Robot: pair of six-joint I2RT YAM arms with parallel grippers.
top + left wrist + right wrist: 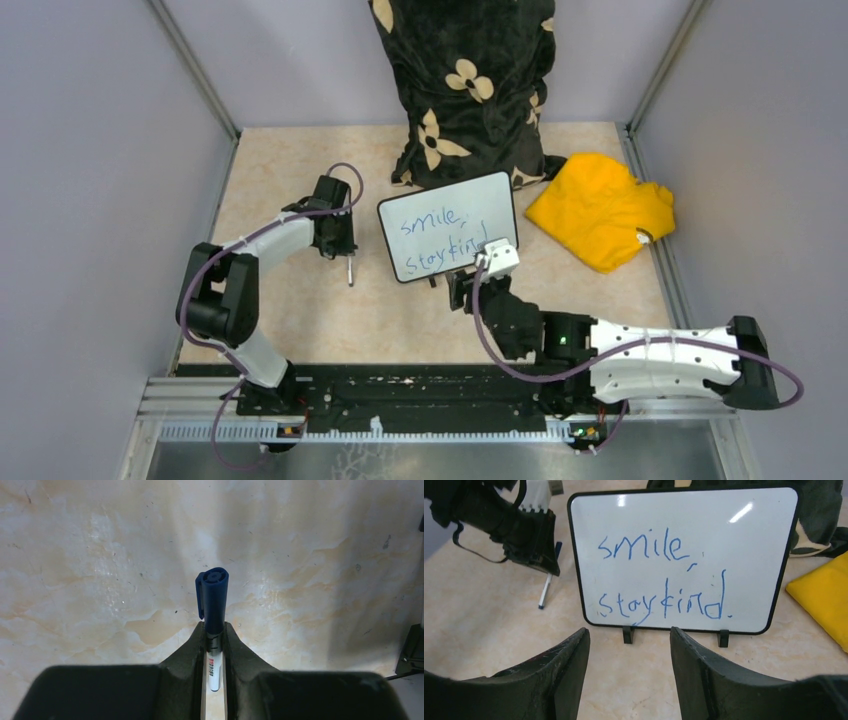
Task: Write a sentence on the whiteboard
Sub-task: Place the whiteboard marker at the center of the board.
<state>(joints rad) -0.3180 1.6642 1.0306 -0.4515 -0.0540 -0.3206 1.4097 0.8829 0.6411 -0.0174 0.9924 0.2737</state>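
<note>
Marker, capped and clamped in left gripper, should be laid flat, clear of whiteboard; right gripper is spread, empty.

Grey walls, beige marbled tabletop

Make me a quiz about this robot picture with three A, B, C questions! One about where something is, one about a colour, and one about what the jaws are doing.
1. Where is the yellow cloth compared with the whiteboard?
A) to its right
B) on top of it
C) underneath it

2. What colour is the sentence?
A) red
B) blue
C) green

3. The left jaws are:
A) open and empty
B) shut on the cloth
C) shut on a marker

Answers:
1 A: from above, the cloth lies to the board's right.
2 B: both lines are blue ink.
3 C: the left wrist view shows the capped marker pinched between them.
</note>
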